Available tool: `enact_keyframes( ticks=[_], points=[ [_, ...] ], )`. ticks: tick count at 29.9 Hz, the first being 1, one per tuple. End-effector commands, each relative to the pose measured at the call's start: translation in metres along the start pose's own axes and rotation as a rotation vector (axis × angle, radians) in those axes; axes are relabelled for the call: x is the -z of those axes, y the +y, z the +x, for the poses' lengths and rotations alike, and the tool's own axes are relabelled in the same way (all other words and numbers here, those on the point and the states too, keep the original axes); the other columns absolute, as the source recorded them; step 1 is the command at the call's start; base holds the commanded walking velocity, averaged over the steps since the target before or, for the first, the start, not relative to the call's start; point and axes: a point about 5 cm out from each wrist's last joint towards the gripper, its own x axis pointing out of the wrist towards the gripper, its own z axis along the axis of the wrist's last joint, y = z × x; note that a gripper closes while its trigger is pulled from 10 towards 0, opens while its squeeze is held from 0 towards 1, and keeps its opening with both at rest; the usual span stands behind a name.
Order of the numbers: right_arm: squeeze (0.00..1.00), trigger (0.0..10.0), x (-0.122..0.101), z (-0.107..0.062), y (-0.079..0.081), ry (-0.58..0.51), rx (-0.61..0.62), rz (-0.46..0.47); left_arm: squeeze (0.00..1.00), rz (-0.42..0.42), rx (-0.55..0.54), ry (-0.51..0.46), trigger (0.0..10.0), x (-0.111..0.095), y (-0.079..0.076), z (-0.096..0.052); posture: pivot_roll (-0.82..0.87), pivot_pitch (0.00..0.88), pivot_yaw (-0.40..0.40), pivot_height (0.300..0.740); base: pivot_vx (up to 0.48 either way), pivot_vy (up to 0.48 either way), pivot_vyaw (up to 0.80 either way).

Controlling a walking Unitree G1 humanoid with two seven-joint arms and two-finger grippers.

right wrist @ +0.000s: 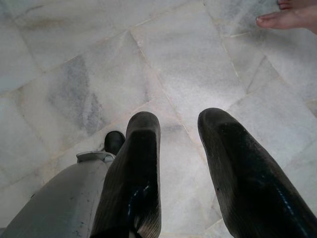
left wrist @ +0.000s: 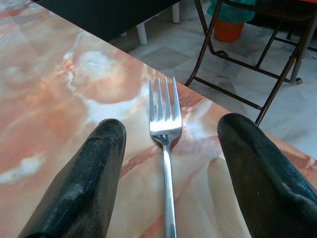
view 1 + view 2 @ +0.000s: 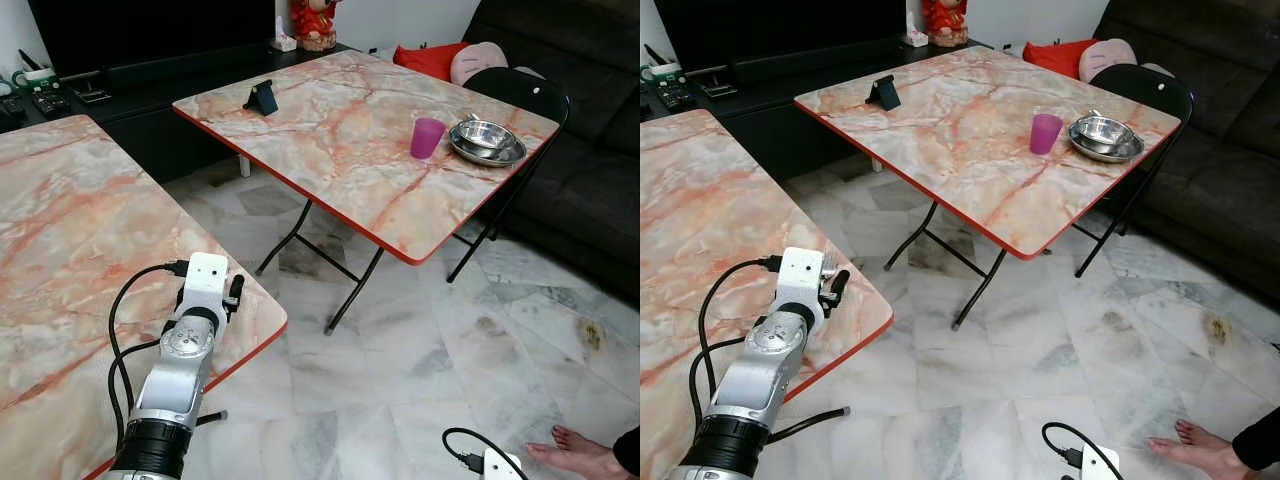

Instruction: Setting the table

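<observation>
Left wrist view shows the left gripper (image 2: 168,163) spread wide around a fork (image 2: 165,144) lying flat near the near table's (image 3: 60,250) right edge; light, stiff and slippery, it likely wants pinching at mid-handle, while the right gripper (image 1: 185,163) hangs parted, empty.

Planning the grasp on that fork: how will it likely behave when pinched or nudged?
The fork looks like polished metal, so probably stiff and slippery. It lies flat on the glossy marble-pattern table, so thick black fingers may struggle to get under it. Near the table edge, a nudge might slide it off.
</observation>
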Motion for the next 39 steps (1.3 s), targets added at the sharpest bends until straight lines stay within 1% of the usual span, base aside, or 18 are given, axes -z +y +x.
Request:
enact_keyframes(
  ticks=[1, 5, 13, 17, 19, 24, 29, 30, 31, 32, 33, 39],
  points=[
    [0.0, 10.0, -0.002, 0.0, -0.005, -0.001, 0.009, -0.008, 0.0, -0.004, 0.018, 0.041, 10.0, 0.008, -0.003, 0.0, 0.12, 0.0, -0.093, 0.74, 0.0, 0.0, 0.0],
    [0.0, 10.0, -0.001, 0.0, -0.005, -0.001, 0.007, -0.009, 0.0, -0.016, 0.029, 0.057, 10.0, 0.012, -0.005, 0.0, 0.12, 0.0, -0.092, 0.74, 0.0, 0.0, 0.0],
    [0.0, 10.0, -0.001, 0.0, -0.005, 0.002, 0.005, -0.009, 0.0, -0.009, 0.046, 0.088, 10.0, 0.018, -0.008, -0.001, 0.12, 0.0, -0.094, 0.74, 0.0, 0.0, 0.0],
    [0.0, 10.0, 0.0, 0.0, -0.005, 0.003, 0.004, -0.009, 0.0, 0.013, 0.07, 0.143, 10.0, 0.027, -0.011, -0.003, 0.12, 0.0, -0.096, 0.74, 0.0, 0.0, 0.0],
    [0.0, 10.0, -0.001, 0.0, -0.005, 0.004, 0.005, -0.011, 0.0, 0.01, 0.072, 0.166, 10.0, 0.03, -0.011, -0.004, 0.12, 0.0, -0.097, 0.74, 0.0, 0.0, 0.0],
    [0.0, 10.0, -0.001, 0.0, -0.006, 0.005, 0.004, -0.011, 0.0, 0.016, 0.074, 0.183, 10.0, 0.033, -0.011, -0.005, 0.12, 0.0, -0.097, 0.74, 0.0, 0.0, 0.0],
    [0.0, 10.0, -0.001, 0.0, -0.005, 0.006, 0.0, -0.011, 0.0, 0.012, 0.087, 0.223, 10.0, 0.037, -0.012, -0.006, 0.12, 0.0, -0.098, 0.74, 0.0, 0.0, 0.0],
    [0.0, 10.0, -0.001, 0.0, -0.005, 0.006, 0.0, -0.01, 0.0, 0.01, 0.092, 0.236, 6.0, 0.039, -0.013, -0.007, 0.12, 0.0, -0.098, 0.74, 0.0, 0.0, 0.0],
    [0.0, 10.0, -0.001, 0.0, -0.005, 0.006, 0.0, -0.01, 0.0, 0.01, 0.092, 0.236, 6.0, 0.039, -0.013, -0.007, 0.12, 0.0, -0.098, 0.74, 0.0, 0.0, 0.0],
    [0.0, 10.0, -0.001, 0.0, -0.005, 0.006, 0.0, -0.01, 0.0, 0.01, 0.094, 0.24, 0.7, 0.039, -0.013, -0.007, 0.12, 0.0, -0.098, 0.74, 0.0, 0.0, 0.0],
    [0.0, 10.0, -0.001, 0.0, -0.005, 0.006, 0.0, -0.009, 0.0, 0.011, 0.096, 0.242, 0.0, 0.04, -0.013, -0.007, 0.12, 0.0, -0.098, 0.74, 0.0, 0.0, 0.0],
    [0.0, 10.0, -0.001, 0.0, -0.005, 0.006, 0.0, -0.01, 0.0, 0.007, 0.098, 0.241, 0.0, 0.039, -0.014, -0.007, 0.12, 0.0, -0.099, 0.74, 0.0, 0.0, 0.0]
  ],
)
